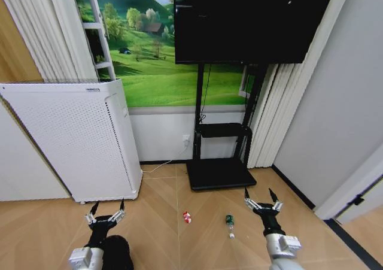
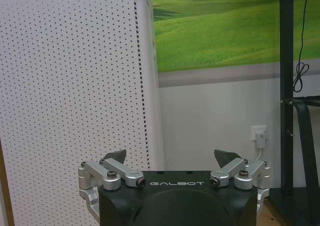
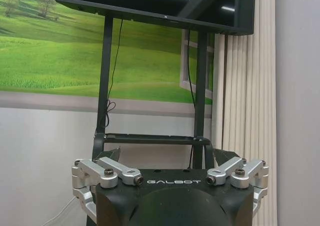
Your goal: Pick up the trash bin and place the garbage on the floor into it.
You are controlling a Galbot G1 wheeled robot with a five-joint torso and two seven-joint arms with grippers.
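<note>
The trash bin (image 1: 121, 253) shows as a dark round shape at the bottom edge of the head view, partly behind my left arm. My left gripper (image 1: 106, 212) hovers open just above and beyond it, holding nothing. On the wooden floor lie two pieces of garbage: a small red-and-white can (image 1: 187, 217) and a green bottle (image 1: 230, 224) with a white cap. My right gripper (image 1: 260, 199) stands open and empty to the right of the bottle. In the wrist views the left gripper (image 2: 171, 158) faces the purifier and wall, and the right gripper (image 3: 167, 161) faces the TV stand.
A tall white perforated air purifier (image 1: 78, 138) stands at the left against the wall. A black TV stand (image 1: 220, 172) with a large screen (image 1: 251, 18) sits ahead. A grey wall (image 1: 341, 114) and curtain close the right side. Bare floor lies around the litter.
</note>
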